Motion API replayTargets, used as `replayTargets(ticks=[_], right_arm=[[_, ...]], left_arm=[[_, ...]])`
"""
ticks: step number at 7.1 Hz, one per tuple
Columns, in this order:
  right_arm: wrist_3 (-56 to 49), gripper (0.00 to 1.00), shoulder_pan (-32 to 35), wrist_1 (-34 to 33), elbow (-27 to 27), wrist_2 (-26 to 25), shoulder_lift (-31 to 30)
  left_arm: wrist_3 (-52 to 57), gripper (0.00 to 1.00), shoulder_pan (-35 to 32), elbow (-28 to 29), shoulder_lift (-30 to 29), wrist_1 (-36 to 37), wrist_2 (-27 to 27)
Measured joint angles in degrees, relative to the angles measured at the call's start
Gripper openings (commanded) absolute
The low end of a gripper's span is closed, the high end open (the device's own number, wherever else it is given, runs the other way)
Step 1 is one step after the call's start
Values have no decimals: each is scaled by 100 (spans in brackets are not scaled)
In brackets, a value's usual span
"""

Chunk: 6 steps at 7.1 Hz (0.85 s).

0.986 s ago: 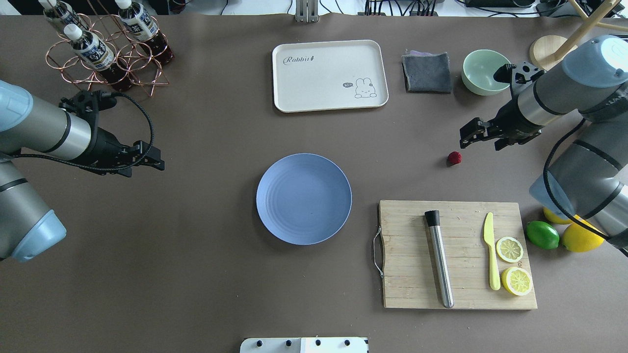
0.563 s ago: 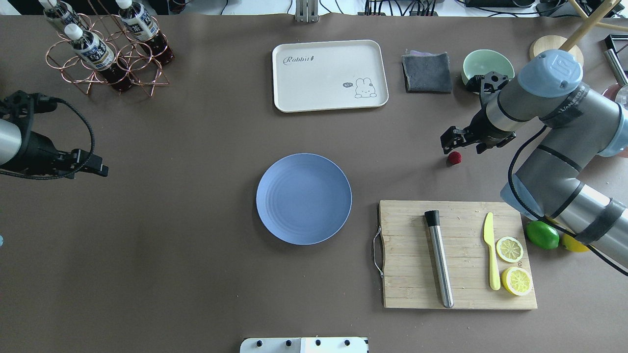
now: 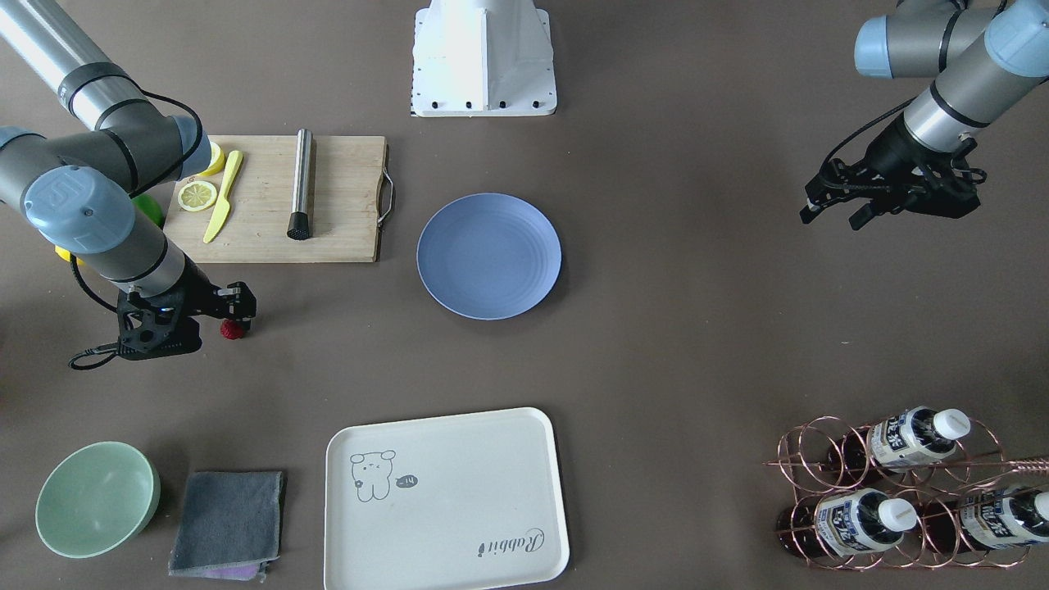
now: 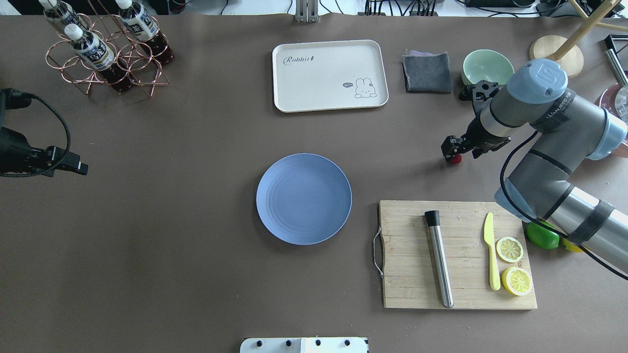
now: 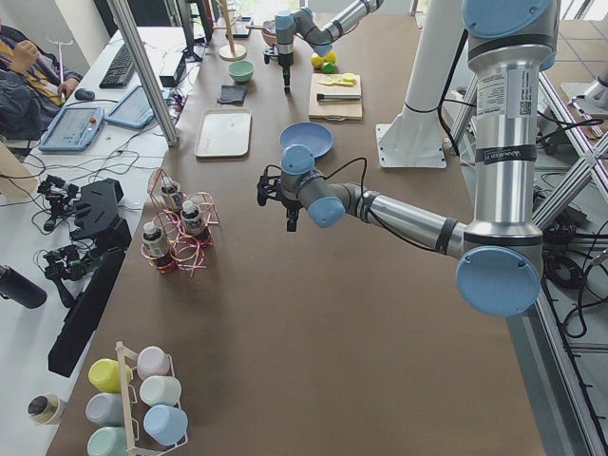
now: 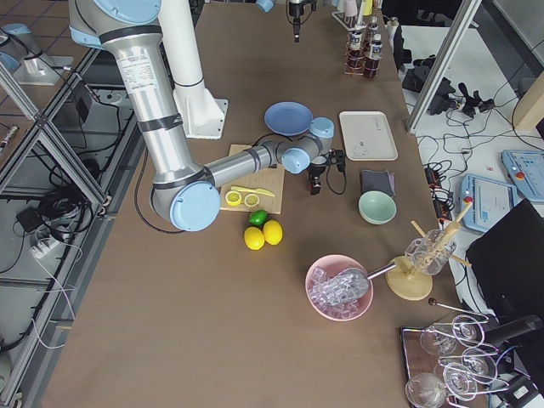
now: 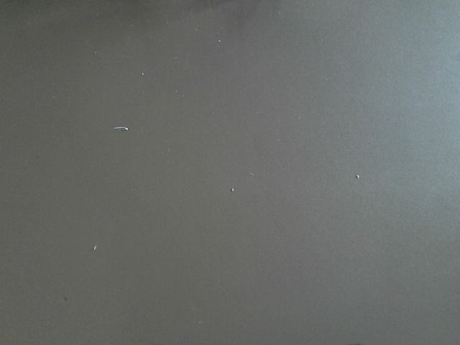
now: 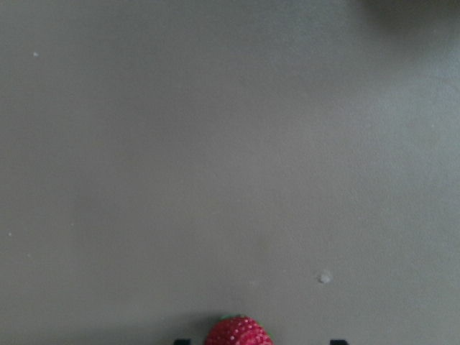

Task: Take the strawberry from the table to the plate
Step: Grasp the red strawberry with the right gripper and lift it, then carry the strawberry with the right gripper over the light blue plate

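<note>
The strawberry (image 4: 456, 159) is a small dark red berry lying on the grey-brown table (image 4: 196, 274), right of centre. My right gripper (image 4: 449, 150) hangs low over it and hides part of it. It is open, and in the right wrist view the strawberry (image 8: 238, 333) sits at the bottom edge between two dark fingertips. From across the table, the strawberry (image 3: 232, 329) shows just under the right gripper (image 3: 238, 310). The blue plate (image 4: 304, 198) lies mid-table with nothing on it. My left gripper (image 4: 73, 167) is open at the far left edge, above bare table.
A wooden cutting board (image 4: 412, 284) with a metal muddler, a yellow knife and two lemon slices lies just in front of the strawberry. A mint bowl (image 4: 486, 66), a grey cloth (image 4: 427, 72) and a cream tray (image 4: 329, 75) stand behind. A bottle rack (image 4: 105, 54) is far left.
My right gripper has moved down until it is low over the strawberry. The left arm has pulled back toward the left edge of the table.
</note>
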Motion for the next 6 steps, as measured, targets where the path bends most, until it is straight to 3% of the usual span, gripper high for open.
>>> replayTargets(ticks=[3, 6], right_arm=[[-9, 0, 46, -34, 35, 83, 148], [314, 0, 30, -334, 505, 253, 413]], left_arm=[[-3, 90, -4, 29, 16, -10, 14], [-25, 90, 3, 53, 24, -14, 23]])
